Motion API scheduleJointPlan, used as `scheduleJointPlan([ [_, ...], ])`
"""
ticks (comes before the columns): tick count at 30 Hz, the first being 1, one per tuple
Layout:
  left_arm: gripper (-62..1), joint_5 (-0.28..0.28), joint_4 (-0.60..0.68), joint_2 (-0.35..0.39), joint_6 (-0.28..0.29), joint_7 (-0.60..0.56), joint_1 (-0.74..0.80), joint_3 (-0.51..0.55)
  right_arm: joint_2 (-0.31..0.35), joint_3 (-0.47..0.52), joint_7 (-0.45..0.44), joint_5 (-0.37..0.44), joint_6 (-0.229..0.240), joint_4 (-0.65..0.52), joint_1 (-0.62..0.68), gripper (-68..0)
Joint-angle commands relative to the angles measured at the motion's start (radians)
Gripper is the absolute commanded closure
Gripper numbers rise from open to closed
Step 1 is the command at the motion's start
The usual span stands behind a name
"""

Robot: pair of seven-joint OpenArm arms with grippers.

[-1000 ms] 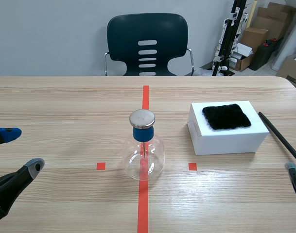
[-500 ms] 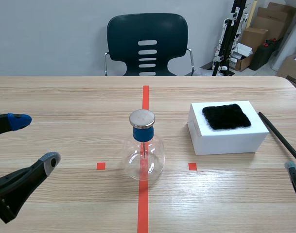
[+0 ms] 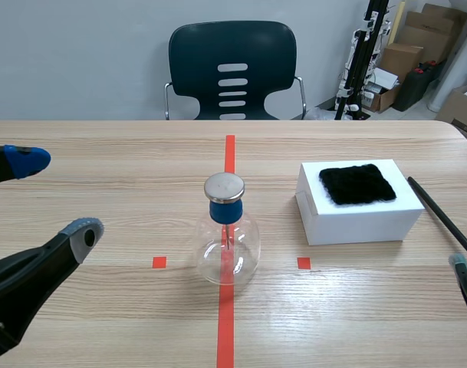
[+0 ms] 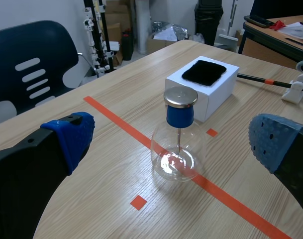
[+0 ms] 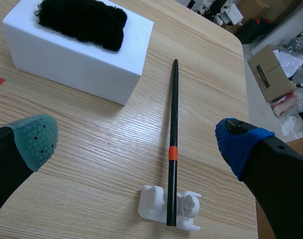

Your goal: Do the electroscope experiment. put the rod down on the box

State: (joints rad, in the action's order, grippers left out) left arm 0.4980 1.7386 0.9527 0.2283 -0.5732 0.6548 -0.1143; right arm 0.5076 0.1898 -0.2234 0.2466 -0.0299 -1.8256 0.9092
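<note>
**Both pairs of fingers spread wide, holding nothing; rod lies on the table beside the box**

The left fingers (image 4: 69,134) stand far apart, with only air between the blue dotted pads. Straight ahead of them at 12 o'clock stands the electroscope flask (image 4: 177,149). It is upright, made of clear glass with a blue stopper and a flat metal cap, and sits on the red tape line (image 3: 226,322).

The right fingers (image 5: 36,139) are also spread, one pad grey-green and the other blue, and they grip nothing. The rod (image 5: 173,124) lies flat on the table (image 3: 103,153) ahead of them and touches neither pad. It is closer to the blue pad and runs from 6 to 12 o'clock. It is thin and black with an orange band, and its near end rests in a small white clip (image 5: 153,199).

The white box (image 5: 76,62) sits at about 10 o'clock from that clip, apart from the rod, with a black fur pad (image 5: 84,17) on its top. Seen from the flask, the box is at 2 o'clock, and the rod is at 3 o'clock of the box.

Beyond the table's far edge stand a dark chair (image 3: 233,69) at 12 o'clock and cardboard cartons (image 3: 440,31) at 1 o'clock.
</note>
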Motion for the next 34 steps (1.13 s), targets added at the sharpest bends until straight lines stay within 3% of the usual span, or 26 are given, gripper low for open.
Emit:
scheduleJointPlan([
  [1,-62.3,0.007,0.012,-0.009,-0.002,0.003,-0.001,0.005,0.013,0.008,-0.021,0.000,-0.004,-0.019,-0.010,-67.9],
  [7,-62.3,0.001,0.023,-0.062,-0.002,0.055,-0.001,0.033,0.013,0.008,-0.030,0.000,-0.004,-0.019,-0.009,-67.9],
  [11,-62.3,-0.053,0.023,-0.101,-0.001,0.054,-0.001,0.038,0.013,0.008,-0.030,0.000,-0.004,-0.019,-0.009,-67.9],
  [18,-62.3,-0.055,0.023,-0.147,-0.002,0.054,-0.001,0.039,0.013,0.008,-0.030,0.000,-0.004,-0.019,-0.009,-67.9],
  [34,-62.3,-0.061,0.023,-0.157,-0.001,0.054,-0.001,0.040,0.013,0.008,-0.042,0.000,-0.005,-0.019,-0.009,-67.9],
])
